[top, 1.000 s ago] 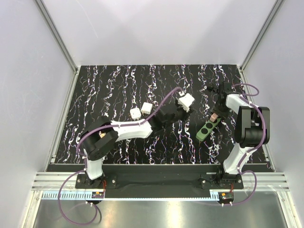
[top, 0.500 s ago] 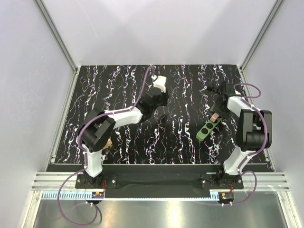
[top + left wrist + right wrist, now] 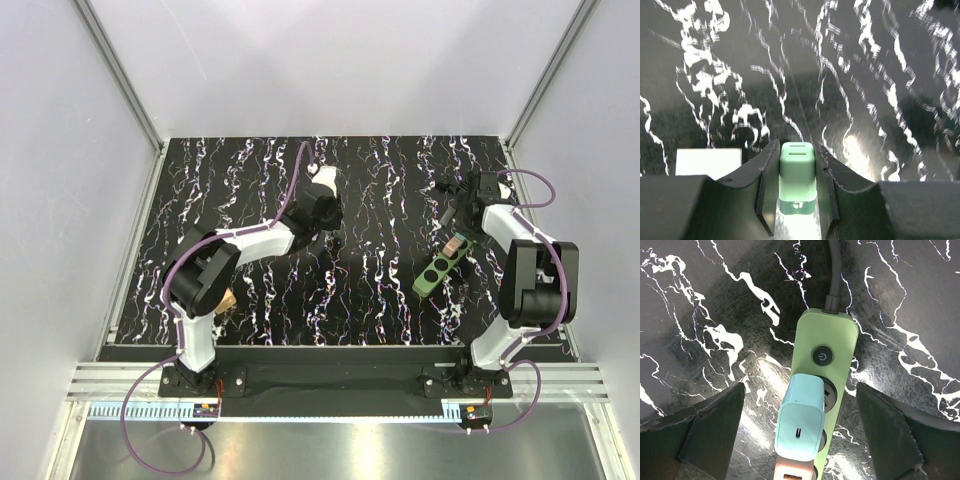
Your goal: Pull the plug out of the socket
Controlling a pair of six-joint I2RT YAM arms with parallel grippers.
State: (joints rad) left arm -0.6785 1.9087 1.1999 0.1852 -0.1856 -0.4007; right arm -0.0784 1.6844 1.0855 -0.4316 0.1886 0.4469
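Right wrist view showing plug (image 3: 801, 420) sitting in socket (image 3: 832, 337), right gripper (image 3: 800, 385) fingers (image 3: 715, 415) spreading wide, touching neither. Left gripper (image 3: 797, 170) clenching charger (image 3: 797, 172), hard to make out from above.

Left end effector (image 3: 797, 149) swung left from socket (image 3: 438, 268), now clasping pale plug (image 3: 797, 175).

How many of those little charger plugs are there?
5: two plugged-in chargers on the green power strip, a held charger in the left pincer, a white charger lying beside that pincer, one more by the left arm's elbow. The left arm may hide more.
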